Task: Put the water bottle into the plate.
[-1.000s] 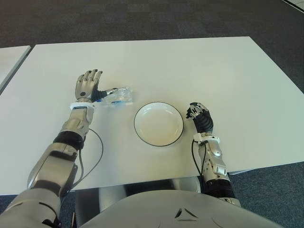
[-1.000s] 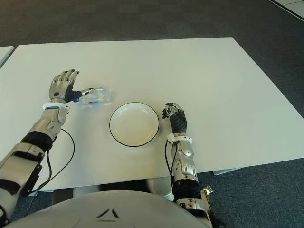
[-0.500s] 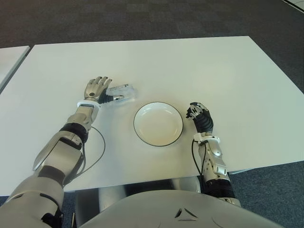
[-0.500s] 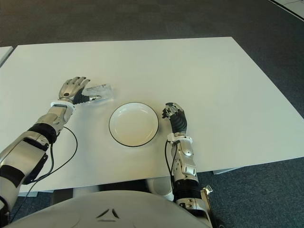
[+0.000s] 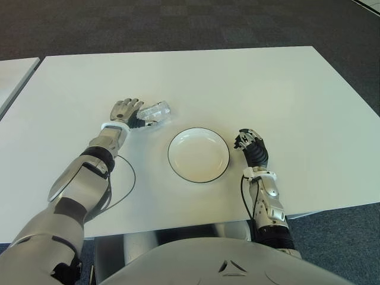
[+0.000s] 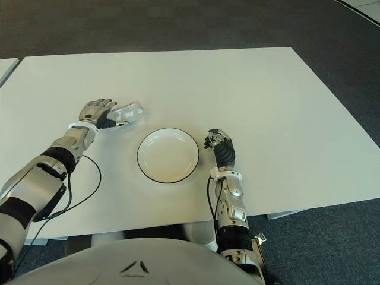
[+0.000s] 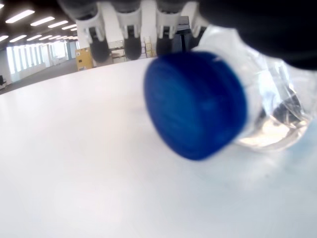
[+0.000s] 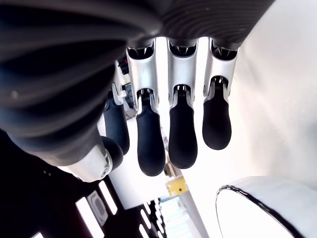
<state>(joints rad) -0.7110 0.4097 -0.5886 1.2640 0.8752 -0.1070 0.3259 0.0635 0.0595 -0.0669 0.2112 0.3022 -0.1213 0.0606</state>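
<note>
A small clear water bottle (image 5: 155, 111) lies on its side on the white table (image 5: 237, 83), left of the plate and a little farther back. The left wrist view shows its blue cap (image 7: 195, 104) close up, pointing at the palm. My left hand (image 5: 126, 112) is low beside the cap end, with its fingers (image 7: 129, 29) stretched out and not closed around the bottle. The white plate (image 5: 198, 155) with a dark rim holds nothing. My right hand (image 5: 249, 144) shows just right of the plate, fingers loosely bent and holding nothing.
A black cable (image 5: 127, 184) loops on the table beside my left forearm. The corner of a second table (image 5: 12, 71) shows at far left. Dark carpet lies past the far edge. The plate's rim (image 8: 257, 198) shows near my right fingertips.
My left hand came down from a raised, spread pose and reached in low beside the bottle's cap. The bottle turned and shifted a little farther away. The right hand stayed still.
</note>
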